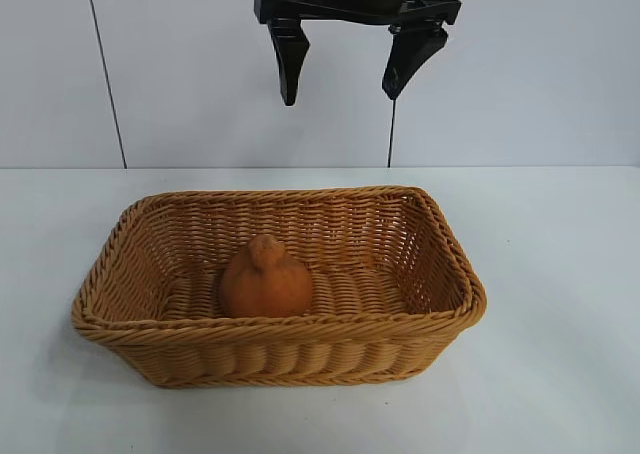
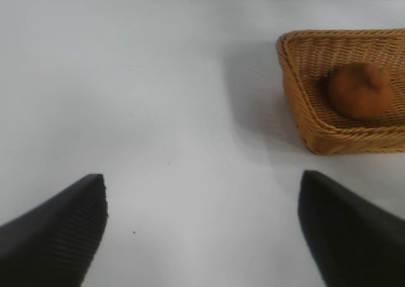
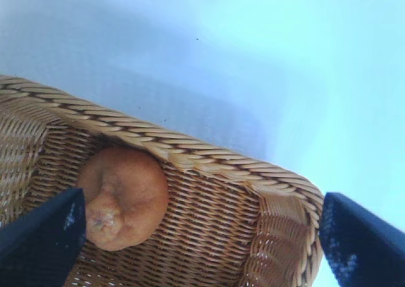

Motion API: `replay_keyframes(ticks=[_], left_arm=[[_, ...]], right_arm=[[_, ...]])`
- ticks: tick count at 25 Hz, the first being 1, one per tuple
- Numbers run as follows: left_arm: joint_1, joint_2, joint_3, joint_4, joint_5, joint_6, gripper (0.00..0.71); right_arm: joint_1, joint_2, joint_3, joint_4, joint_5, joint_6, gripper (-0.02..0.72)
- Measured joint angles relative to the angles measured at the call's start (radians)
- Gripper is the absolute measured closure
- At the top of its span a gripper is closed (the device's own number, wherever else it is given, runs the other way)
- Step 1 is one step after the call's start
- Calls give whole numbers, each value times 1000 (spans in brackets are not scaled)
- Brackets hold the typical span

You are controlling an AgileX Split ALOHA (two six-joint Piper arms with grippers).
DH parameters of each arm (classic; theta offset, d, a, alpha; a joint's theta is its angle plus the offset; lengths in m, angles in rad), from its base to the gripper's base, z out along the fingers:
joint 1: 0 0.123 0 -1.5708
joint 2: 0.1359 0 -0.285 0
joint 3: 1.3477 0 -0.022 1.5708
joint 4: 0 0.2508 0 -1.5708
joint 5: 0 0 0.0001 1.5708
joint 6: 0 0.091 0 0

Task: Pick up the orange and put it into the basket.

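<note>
Orange (image 1: 265, 280) sits in basket (image 1: 455, 264), below spread fingers (image 1: 290, 64).

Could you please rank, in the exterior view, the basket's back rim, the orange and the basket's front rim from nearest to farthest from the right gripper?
The open right gripper hangs above the basket.
1. Back rim: directly below the gripper, at the far side.
2. Orange: on the basket floor, slightly left of centre.
3. Front rim: nearest the camera, lowest in the view.

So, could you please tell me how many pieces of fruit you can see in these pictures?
1. The orange lies on the floor of the basket, left of its middle in the exterior view, near the front wall. Nothing else is in the basket, and no other fruit shows on the table.
</note>
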Motion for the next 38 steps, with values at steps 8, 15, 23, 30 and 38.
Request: replay_keyframes(ticks=[8, 15, 23, 30, 38], left_arm=[[0, 0, 0, 0, 0, 0, 121], [0, 0, 0, 21, 0, 0, 121], [0, 0, 0, 25, 0, 0, 121], [0, 0, 0, 5, 0, 0, 121], [0, 0, 0, -7, 0, 6, 121]], right_arm=[[-313, 0, 0, 49, 0, -5, 10], [-359, -7, 25, 115, -1, -37, 10], [-332, -219, 397, 129, -1, -92, 10], [-330, -501, 817, 129, 7, -131, 10], [-330, -849, 1279, 129, -90, -138, 10]])
